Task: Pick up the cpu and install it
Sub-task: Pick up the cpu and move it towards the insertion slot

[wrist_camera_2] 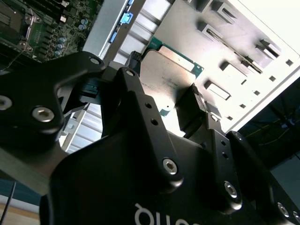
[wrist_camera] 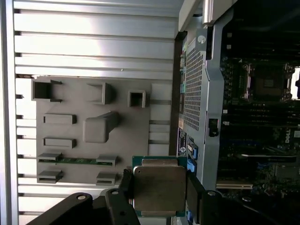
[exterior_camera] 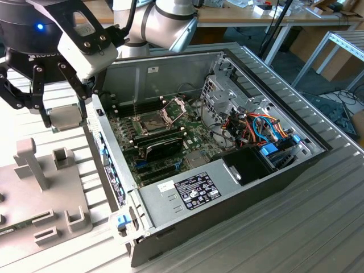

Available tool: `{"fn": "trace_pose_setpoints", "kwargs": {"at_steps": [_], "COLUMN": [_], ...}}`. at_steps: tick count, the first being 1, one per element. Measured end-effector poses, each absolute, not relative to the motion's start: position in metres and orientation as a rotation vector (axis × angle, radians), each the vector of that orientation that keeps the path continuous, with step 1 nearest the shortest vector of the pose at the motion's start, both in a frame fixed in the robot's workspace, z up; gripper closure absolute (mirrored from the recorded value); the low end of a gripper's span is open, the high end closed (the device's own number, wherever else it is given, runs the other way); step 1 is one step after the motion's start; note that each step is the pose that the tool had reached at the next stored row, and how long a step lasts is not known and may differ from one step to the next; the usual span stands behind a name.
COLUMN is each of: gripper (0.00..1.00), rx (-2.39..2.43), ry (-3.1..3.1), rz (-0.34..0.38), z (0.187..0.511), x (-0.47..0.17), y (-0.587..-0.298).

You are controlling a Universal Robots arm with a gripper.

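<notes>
Outside computer case (exterior_camera: 148, 79), at 9 o'clock from motherboard (exterior_camera: 122, 133) in exterior view, gripper (exterior_camera: 65, 115) holds cpu (exterior_camera: 67, 118) in air above grey fixture plate (exterior_camera: 23, 187). Fingers (wrist_camera: 193, 187) pinch cpu on two opposite edges, metal lid flat between them. We judge part light, rigid, smooth-sided, underside fragile: grip edges only, modest squeeze, keep level.

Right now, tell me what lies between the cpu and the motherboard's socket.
The case's perforated wall stands between the held cpu and the socket, as the first wrist view shows.
</notes>
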State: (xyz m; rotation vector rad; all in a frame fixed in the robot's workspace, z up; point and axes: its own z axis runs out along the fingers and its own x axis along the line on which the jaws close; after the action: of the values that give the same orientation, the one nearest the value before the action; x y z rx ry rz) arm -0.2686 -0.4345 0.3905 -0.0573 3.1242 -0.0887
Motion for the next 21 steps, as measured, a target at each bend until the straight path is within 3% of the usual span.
{"fn": "trace_pose_setpoints", "kwargs": {"at_steps": [21], "gripper": [0.45], "rx": [-0.057], "ry": [3.124], "rz": [-0.089], "z": [0.39], "x": [-0.248], "y": [-0.435]}}
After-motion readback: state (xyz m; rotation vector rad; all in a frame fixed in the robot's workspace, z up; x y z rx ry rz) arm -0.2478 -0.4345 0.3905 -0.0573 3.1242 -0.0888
